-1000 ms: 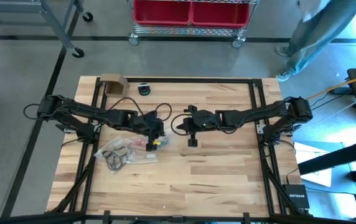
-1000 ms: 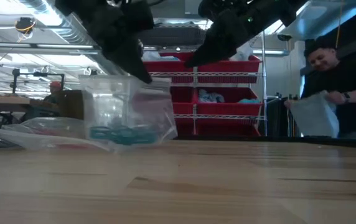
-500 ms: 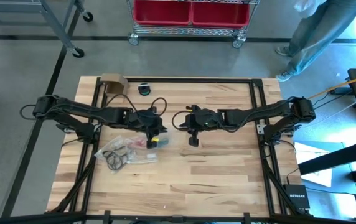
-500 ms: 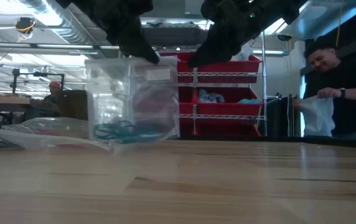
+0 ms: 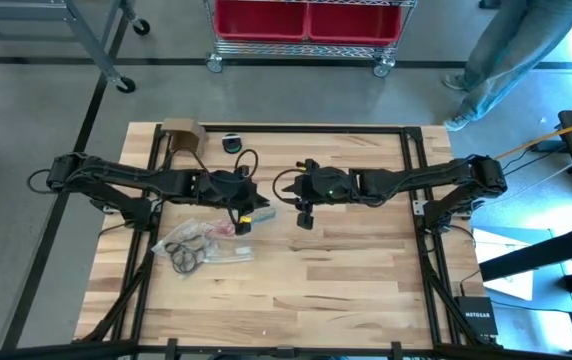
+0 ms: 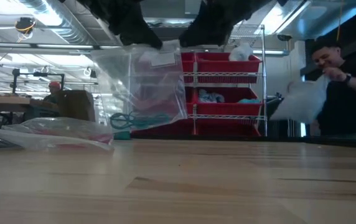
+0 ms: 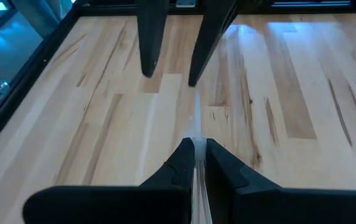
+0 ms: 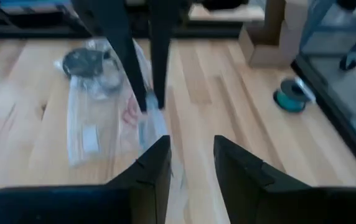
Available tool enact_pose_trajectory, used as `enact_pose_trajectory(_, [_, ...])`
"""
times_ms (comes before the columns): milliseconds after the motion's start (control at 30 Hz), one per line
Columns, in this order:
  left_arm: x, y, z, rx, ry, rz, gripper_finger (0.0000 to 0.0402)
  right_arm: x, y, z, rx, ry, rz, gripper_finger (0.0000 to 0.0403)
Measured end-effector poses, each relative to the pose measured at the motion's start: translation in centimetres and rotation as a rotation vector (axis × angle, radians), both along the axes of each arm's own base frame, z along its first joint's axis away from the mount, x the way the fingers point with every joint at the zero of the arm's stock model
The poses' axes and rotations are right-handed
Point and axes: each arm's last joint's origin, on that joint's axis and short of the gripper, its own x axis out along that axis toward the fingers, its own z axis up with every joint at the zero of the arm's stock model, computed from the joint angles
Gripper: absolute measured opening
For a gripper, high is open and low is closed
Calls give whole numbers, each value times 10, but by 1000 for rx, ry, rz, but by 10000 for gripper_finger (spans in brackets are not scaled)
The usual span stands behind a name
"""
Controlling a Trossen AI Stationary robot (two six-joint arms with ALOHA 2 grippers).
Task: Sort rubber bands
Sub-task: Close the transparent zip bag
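A wooden table (image 5: 306, 270) fills the workspace, a red-bin shelf (image 6: 224, 93) behind it. The left gripper (image 7: 194, 151) pinches the top edge of a clear zip bag (image 6: 144, 87), which has risen off the table since a moment ago and now hangs with teal rubber bands (image 6: 137, 119) in its bottom. Just beside the bag, the right gripper (image 8: 190, 149) has let its fingers part and holds nothing. More bags (image 5: 201, 243) lie near it. The bag's mouth likely needs opening next.
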Motion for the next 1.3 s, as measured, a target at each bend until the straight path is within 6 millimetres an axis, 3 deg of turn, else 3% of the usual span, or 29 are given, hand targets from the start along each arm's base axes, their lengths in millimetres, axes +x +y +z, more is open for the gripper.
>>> enact_pose_trajectory(300, [-2,3,1,-16,2,25,11,-4,-6,12,13,141,62,150])
enact_pose_trajectory(467, [-2,2,1,-17,-1,25,10,-1,-4,8,17,146,135,151])
enact_pose_trajectory(700, [-2,3,2,-3,-5,17,10,19,-3,-6,12,87,160,151])
enact_pose_trajectory(933, [-2,3,2,-3,-5,17,10,22,-3,-3,12,48,165,149])
enact_pose_trajectory(1033, [-2,3,2,-3,-5,17,10,23,-3,-4,10,43,163,129])
enact_pose_trajectory(1233, [-2,3,2,-3,-5,17,16,24,-3,-7,4,55,159,22])
enact_pose_trajectory(1300, [-2,3,2,-3,-4,17,22,23,-4,-7,-4,61,146,9])
